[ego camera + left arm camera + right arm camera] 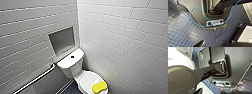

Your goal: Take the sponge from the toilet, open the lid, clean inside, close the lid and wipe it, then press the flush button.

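Note:
In the head view a white toilet stands in the corner of a white-tiled room. Its glossy oval lid (86, 78) is down. The bright yellow sponge (99, 87) lies on the near right part of the lid. The small dark flush button (72, 56) sits in the middle of the flat tank top (67, 62). In the left wrist view my left gripper (213, 44) hangs open over the blue tiled floor with nothing between its fingers. In the right wrist view my right gripper (215, 93) is beside my own base, open and holding nothing.
A metal grab bar (35, 80) runs along the left wall below a recessed niche (62, 40). The right wall stands close beside the toilet. Dark blue floor tiles (71, 88) show left of the bowl. A blue cable (193, 12) loops off my base.

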Controlling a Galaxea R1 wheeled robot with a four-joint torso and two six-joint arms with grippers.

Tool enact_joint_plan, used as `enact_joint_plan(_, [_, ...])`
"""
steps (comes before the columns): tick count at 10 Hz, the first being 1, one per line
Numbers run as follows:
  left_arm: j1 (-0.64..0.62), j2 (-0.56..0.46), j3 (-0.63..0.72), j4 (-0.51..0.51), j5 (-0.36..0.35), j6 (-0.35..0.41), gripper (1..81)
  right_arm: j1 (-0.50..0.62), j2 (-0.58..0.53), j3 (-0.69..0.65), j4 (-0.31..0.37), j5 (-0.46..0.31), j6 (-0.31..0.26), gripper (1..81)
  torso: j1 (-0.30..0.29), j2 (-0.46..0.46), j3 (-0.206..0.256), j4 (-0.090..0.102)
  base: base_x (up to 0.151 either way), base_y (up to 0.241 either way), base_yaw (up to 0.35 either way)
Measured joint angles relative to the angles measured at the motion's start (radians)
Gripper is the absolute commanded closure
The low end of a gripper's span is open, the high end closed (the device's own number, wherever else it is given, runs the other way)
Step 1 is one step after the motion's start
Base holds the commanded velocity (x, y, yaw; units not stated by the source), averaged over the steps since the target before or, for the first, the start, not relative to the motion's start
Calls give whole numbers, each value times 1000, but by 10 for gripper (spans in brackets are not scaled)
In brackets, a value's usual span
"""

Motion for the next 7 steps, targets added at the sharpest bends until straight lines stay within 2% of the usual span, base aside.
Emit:
enact_joint_plan(3, [28,8,-14,11,-5,0,10,100,-121,150,53,0,13,10,62,-98,-91,0,0,0,0])
enact_joint_plan(6, [32,50,-70,11,-7,0,10,209,-185,203,108,-4,21,10,132,-207,-192,0,0,0,0])
enact_joint_plan(7, [31,71,-88,11,-9,0,10,257,-195,219,134,-8,23,10,154,-242,-213,0,0,0,0])
